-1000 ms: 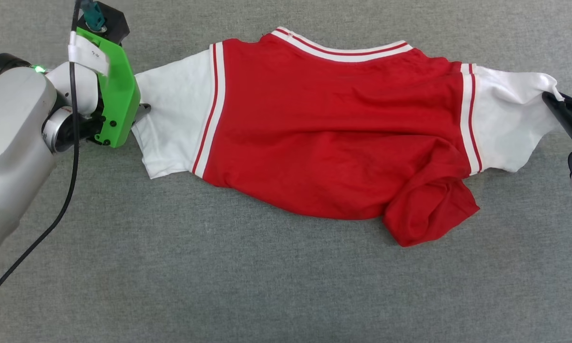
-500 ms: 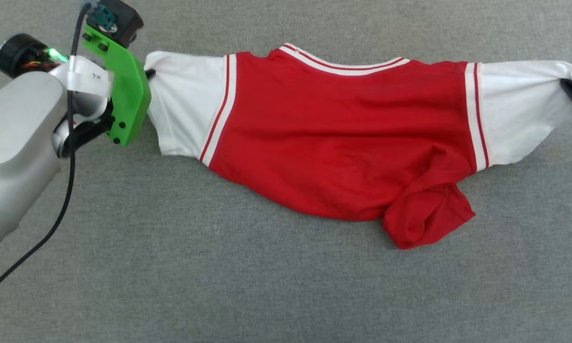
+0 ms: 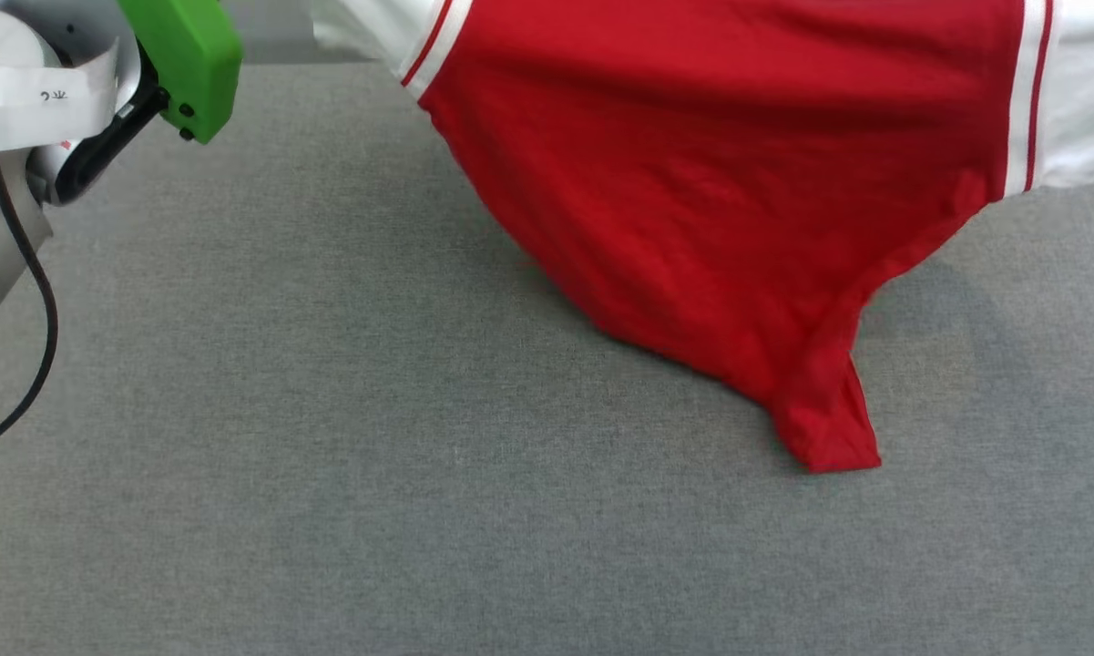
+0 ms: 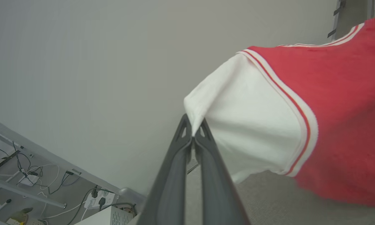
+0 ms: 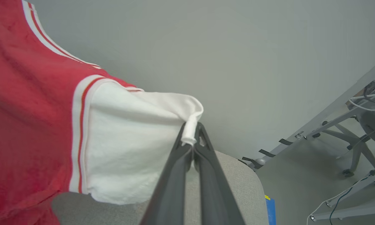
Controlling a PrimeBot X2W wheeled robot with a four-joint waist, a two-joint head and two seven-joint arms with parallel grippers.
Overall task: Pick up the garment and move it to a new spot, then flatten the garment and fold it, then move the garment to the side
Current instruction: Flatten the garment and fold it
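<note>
— While the left pincer is clamped on the edge of one white sleeve and the right pincer on the other sleeve, where does that leave the job?
— Early, I'd judge. The shirt hangs stretched between the two pincers, its red body sagging below them. Its lowest corner seems to touch the counter.
— So the pick-up is done?
— It looks so, and the carry to a new spot seems under way. Laying it down, flattening, folding and moving it aside are all left.
— Any fold in it yet?
— None that I can see. The cloth hangs loose and uneven, lower toward the right pincer.
</note>
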